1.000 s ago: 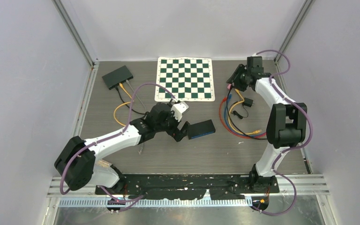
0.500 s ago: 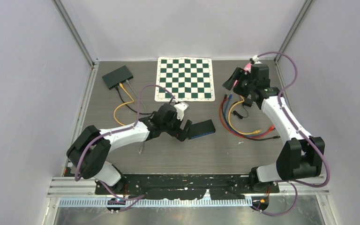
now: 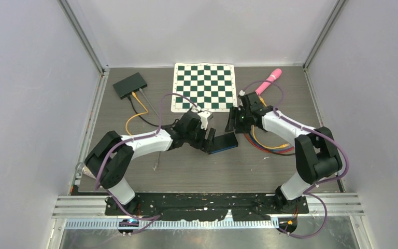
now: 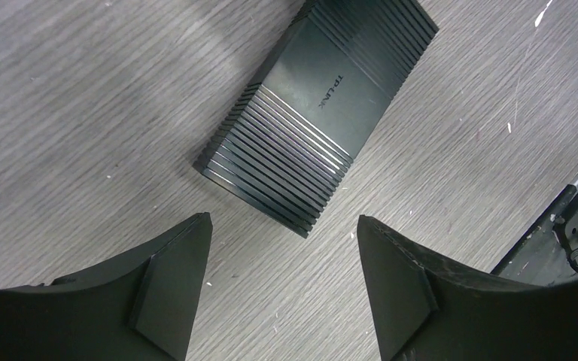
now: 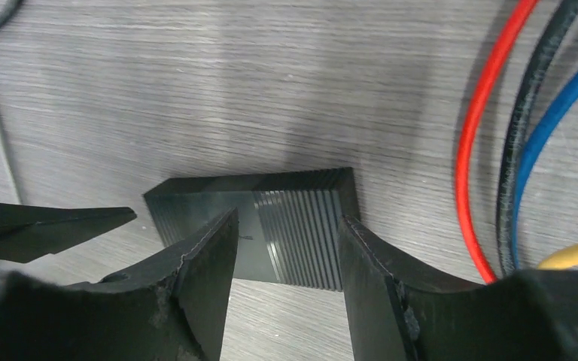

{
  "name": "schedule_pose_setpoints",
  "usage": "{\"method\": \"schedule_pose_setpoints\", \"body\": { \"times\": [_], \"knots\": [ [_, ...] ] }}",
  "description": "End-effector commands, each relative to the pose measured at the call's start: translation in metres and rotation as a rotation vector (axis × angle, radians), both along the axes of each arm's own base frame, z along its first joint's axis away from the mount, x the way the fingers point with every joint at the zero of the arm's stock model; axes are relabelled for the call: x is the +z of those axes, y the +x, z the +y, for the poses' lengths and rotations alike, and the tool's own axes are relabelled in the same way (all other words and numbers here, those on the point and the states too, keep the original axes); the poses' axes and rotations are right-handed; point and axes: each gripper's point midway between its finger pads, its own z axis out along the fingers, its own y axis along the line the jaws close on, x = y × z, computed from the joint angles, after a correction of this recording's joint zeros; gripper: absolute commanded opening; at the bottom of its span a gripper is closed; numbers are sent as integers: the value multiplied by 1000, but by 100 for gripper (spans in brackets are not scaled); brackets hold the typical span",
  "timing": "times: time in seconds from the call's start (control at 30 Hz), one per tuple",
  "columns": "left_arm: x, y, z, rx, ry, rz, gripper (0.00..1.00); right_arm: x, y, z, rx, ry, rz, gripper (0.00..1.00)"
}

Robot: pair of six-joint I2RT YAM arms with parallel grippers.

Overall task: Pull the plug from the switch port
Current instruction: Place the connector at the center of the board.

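Two sets of jaws flank one switch (image 3: 223,142), which lies flat between the arms with its long axis running from left-near to right-far. The left gripper (image 4: 282,224) is spread and empty, just short of the switch's left end, and the case slants away ahead of its gap. The right gripper (image 5: 286,218) hangs over the opposite end, jaws parted and holding nothing. Whether its fingers touch the case I cannot tell. No plug shows in this switch from any view. Loose cables (image 5: 489,150) lie just to its right. A second switch (image 3: 130,84) at back left has leads in it, well apart from both arms. I'd judge the right arm nearer the cable side.
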Motion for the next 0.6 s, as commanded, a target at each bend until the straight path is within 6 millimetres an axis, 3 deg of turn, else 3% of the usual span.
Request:
{"method": "schedule_pose_setpoints", "body": {
  "times": [0.0, 0.33, 0.47, 0.57],
  "knots": [
    [3, 2, -13, 7, -52, 49, 72, -4, 2, -8, -8, -25, -24, 58],
    [-4, 1, -34, -75, -88, 97, 60, -31, -19, -7, -7, 2, 44, 55],
    [0, 4, -47, -111, -113, 109, 56, -31, -19, -25, -119, -38, 6, 38],
    [3, 7, -58, -134, -131, 109, 55, -30, -30, -37, -177, -45, -12, 34]
  ]
}}
